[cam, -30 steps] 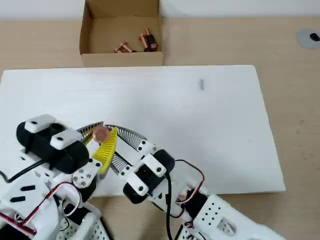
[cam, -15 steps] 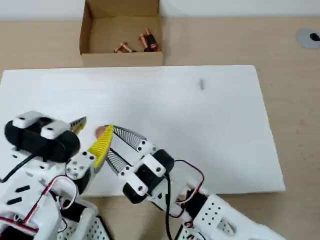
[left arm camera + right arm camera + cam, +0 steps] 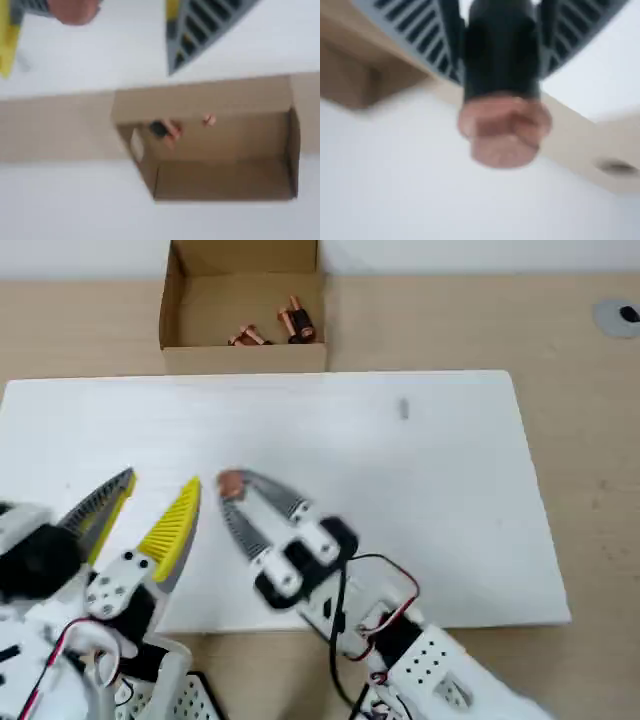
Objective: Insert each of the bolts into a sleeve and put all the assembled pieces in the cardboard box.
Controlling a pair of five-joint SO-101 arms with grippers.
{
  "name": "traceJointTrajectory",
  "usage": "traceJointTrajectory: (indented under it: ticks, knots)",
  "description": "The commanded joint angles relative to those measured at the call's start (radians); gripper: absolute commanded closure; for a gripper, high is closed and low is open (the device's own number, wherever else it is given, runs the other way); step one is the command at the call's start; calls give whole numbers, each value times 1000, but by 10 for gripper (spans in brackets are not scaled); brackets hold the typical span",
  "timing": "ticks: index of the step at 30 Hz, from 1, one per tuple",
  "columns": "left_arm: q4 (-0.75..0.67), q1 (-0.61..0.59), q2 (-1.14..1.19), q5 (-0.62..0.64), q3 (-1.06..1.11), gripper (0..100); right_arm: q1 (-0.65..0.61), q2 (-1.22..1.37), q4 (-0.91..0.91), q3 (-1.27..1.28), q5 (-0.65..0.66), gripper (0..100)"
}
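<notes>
My right gripper [image 3: 236,487] is shut on an assembled piece [image 3: 231,481], a black sleeve [image 3: 502,55] with a copper bolt head [image 3: 504,131] sticking out past the fingertips, held just above the white board's near left part. In the left wrist view the same copper head [image 3: 75,10] shows farther off. My left gripper [image 3: 160,480] stands open to the left of it, its yellow finger [image 3: 172,523] and grey finger [image 3: 98,504] spread wide with nothing between them. The cardboard box [image 3: 185,358] sits beyond the board's far edge with copper-and-black assembled pieces [image 3: 296,320] inside.
The white board [image 3: 400,510] covers most of the wooden table [image 3: 580,390]. A small grey mark [image 3: 403,408] lies on the board's far right part. A round grey fitting [image 3: 618,315] sits in the table at the far right.
My left gripper has opened off the piece and drawn back to the left and toward the near edge. The right gripper keeps the piece and has shifted slightly toward the box.
</notes>
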Motion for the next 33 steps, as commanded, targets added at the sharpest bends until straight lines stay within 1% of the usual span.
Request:
traceJointTrajectory:
  ticks: [1, 4, 7, 10, 13, 17, 19, 22, 26, 28, 31, 33]
  knots:
    - [75, -14, 67, 37, -103, 784, 150, -16, 103, -124, -71, 989]
    - [190, -15, 160, 34, -190, 791, 216, -12, 226, -266, -101, 989]
    - [278, -74, 254, 26, -216, 827, 220, 53, 262, -404, -95, 989]
    - [296, -184, 312, -21, -196, 856, 226, 200, 264, -559, -95, 989]
    - [276, -290, 337, -80, -144, 888, 262, 403, 265, -759, -100, 989]
    - [244, -437, 320, -86, -35, 956, 312, 688, 267, -1043, -101, 989]
    - [244, -476, 292, -92, 20, 993, 328, 822, 267, -1175, -101, 989]
    - [244, -503, 229, -92, 112, 989, 344, 1018, 259, -1348, -104, 989]
    - [242, -505, 102, -91, 187, 990, 364, 1276, 250, -1583, -183, 989]
    - [242, -500, 33, -91, 212, 990, 381, 1417, 207, -1701, -213, 989]
    - [239, -500, -70, -92, 256, 990, 403, 1632, 130, -1871, -215, 989]
    - [216, -503, -134, -92, 298, 990, 423, 1770, 110, -1988, -213, 989]
